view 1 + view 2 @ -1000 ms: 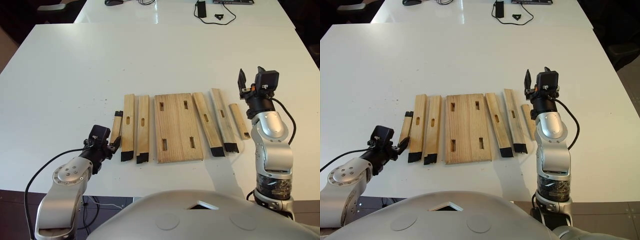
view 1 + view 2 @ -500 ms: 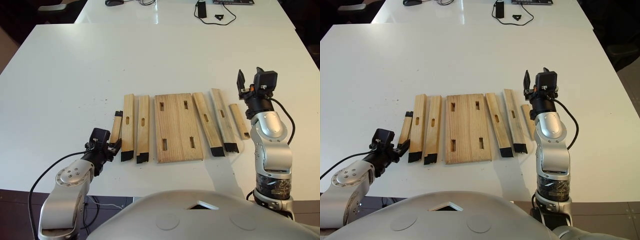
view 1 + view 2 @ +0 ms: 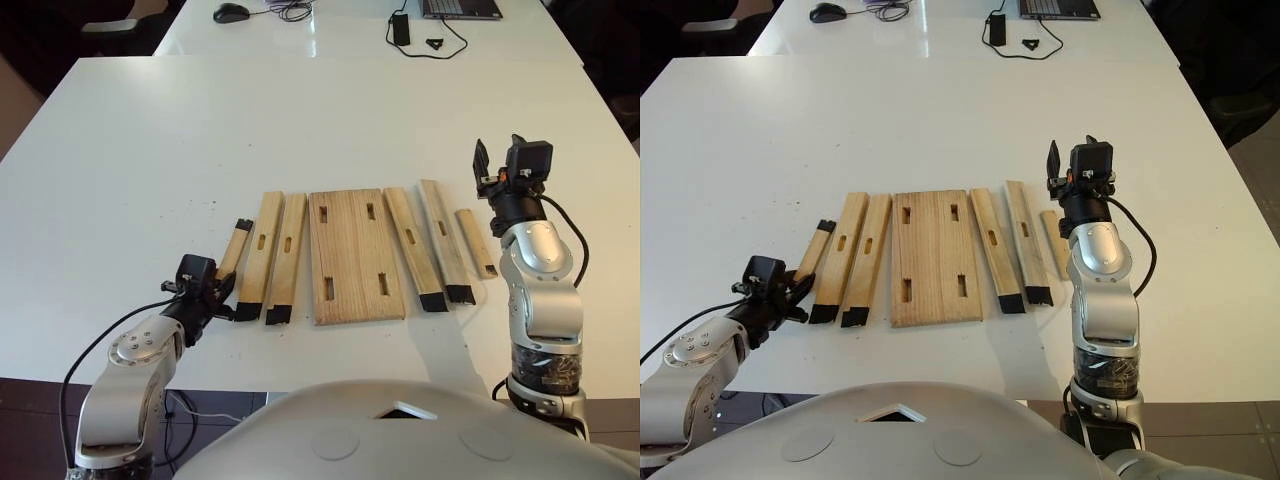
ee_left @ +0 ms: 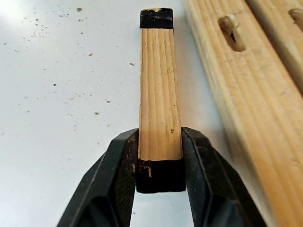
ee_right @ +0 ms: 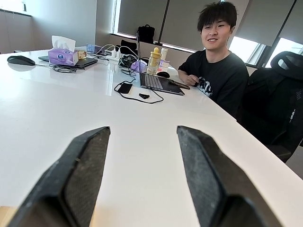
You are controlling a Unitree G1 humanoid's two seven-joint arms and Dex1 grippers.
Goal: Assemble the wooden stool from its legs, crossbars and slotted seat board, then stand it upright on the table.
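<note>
Nothing is joined: a short black-tipped wooden crossbar (image 4: 159, 104), apparently unlifted, is clamped by the left gripper (image 4: 160, 137); the right gripper (image 3: 497, 150) is spread.

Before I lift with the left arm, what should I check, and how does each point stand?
1. Left tool closed on the short bar: ok, its fingers press both sides of the bar's black near end.
2. Hold near the bar's middle: not ok, only the end is held, so it may droop when lifted.
3. Bar free of the neighbouring leg: ok, a narrow gap shows.
4. Right tool free: ok, open, empty, raised above the table.
5. Seat board ready: ok, flat, four slots up, nothing on it.
6. Grip firmness: cannot tell.
</note>
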